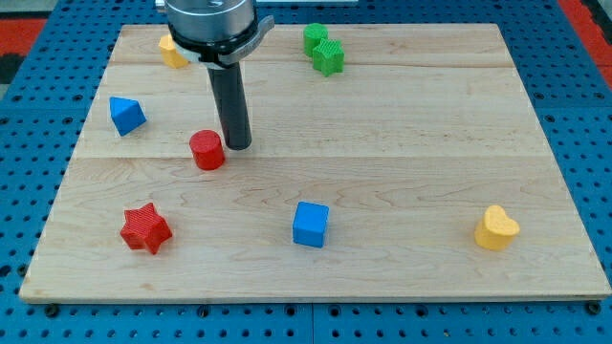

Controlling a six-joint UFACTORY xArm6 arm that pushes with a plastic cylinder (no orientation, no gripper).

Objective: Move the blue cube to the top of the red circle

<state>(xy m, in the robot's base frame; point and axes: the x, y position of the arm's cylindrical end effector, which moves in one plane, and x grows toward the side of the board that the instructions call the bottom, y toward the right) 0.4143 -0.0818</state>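
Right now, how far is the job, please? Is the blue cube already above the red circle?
Nothing looks done yet. The blue cube sits near the view's bottom, well below and to the right of the red circle. In hand: my tip rests just right of the red circle, far from the cube. Left: reach the cube and push it up past the circle to its top side.

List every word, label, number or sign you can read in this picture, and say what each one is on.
None: no readable text appears anywhere in this view.
The wooden board is bare of markings.
The blue cube, red circle, red star, blue triangle block, yellow heart, the partly hidden yellow block and the two green blocks carry no letters or numbers.
My tip, just right of the red circle, is plain dark.
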